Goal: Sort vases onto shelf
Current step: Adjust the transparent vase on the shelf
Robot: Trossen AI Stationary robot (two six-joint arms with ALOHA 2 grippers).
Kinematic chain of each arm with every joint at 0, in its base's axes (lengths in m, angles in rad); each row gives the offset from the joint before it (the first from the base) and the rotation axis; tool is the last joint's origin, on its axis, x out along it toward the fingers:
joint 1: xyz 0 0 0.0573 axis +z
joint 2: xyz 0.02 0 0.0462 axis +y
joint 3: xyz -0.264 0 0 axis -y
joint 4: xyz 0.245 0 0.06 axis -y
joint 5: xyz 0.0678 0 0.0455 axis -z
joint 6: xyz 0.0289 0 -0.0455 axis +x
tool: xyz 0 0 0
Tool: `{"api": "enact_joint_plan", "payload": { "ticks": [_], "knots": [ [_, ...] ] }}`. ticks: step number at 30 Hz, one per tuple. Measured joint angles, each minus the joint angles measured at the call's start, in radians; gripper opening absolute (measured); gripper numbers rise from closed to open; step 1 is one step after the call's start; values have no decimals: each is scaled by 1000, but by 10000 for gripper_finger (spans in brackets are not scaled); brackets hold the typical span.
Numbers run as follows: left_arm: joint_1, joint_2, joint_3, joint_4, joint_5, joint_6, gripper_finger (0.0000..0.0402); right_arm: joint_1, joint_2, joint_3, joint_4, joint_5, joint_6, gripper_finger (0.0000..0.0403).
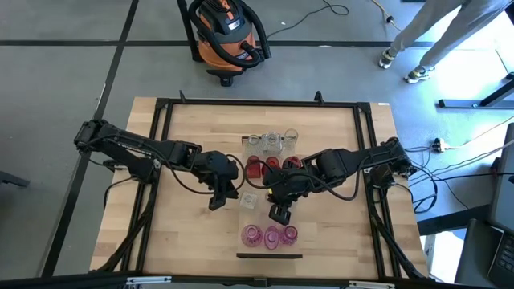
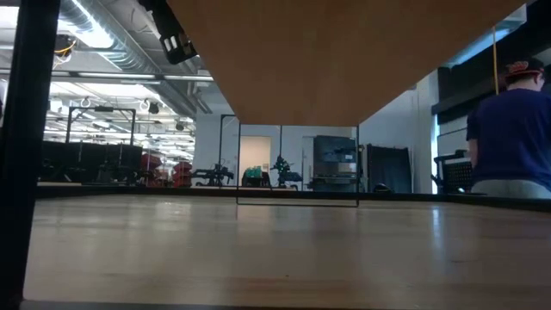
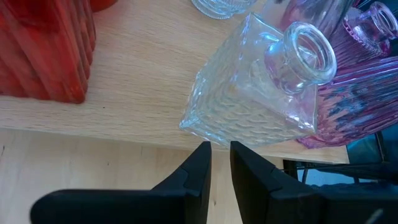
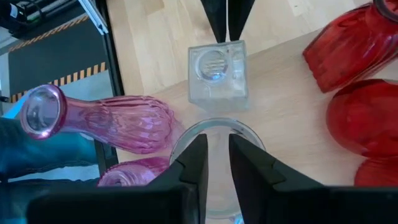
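The shelf point(image 1: 259, 215) is raised over the middle of the table and runs from far to near, with a dark strip point(image 1: 269, 256) at its near end. On it stand clear vases point(image 1: 269, 144) at the far end, then red vases point(image 1: 269, 164), a clear square vase point(image 1: 249, 199) and pink vases point(image 1: 270, 235). My left gripper point(image 1: 217, 201) is slightly open, just off the shelf's left edge, its tips point(image 3: 221, 149) pointing at the square vase point(image 3: 255, 87). My right gripper point(image 1: 279, 213) is slightly open above a clear round vase's mouth point(image 4: 214, 127), between the square vase point(image 4: 217, 71) and the pink vases point(image 4: 112, 121). My left gripper slants down from the table's left at the square vase's lower corner point(image 3: 198, 127). I cannot tell whether its tips touch the glass. My right gripper hangs over the round clear rim point(image 4: 249, 134). Its own fingers hide the place, so I cannot tell whether it touches.
The red vases point(image 4: 354, 81) stand close on the far side of my right gripper, and pink vases point(image 3: 354, 81) are on the near side of the square vase. Black frame rails point(image 1: 161, 177) run along the table's sides. An orange vacuum point(image 1: 229, 36) and a person's legs point(image 1: 426, 40) are beyond the far edge.
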Motion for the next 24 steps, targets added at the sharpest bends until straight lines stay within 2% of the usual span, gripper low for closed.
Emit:
{"api": "enact_joint_plan", "payload": {
  "ticks": [10, 24],
  "knots": [
    [0, 0, 0, 12, -18, 0, 53, 0, 2, 67, -53, 42, -23, 65],
    [15, 0, 0, 26, -20, 1, 53, 0, 2, 69, -69, 73, -25, 65]
  ]
}}
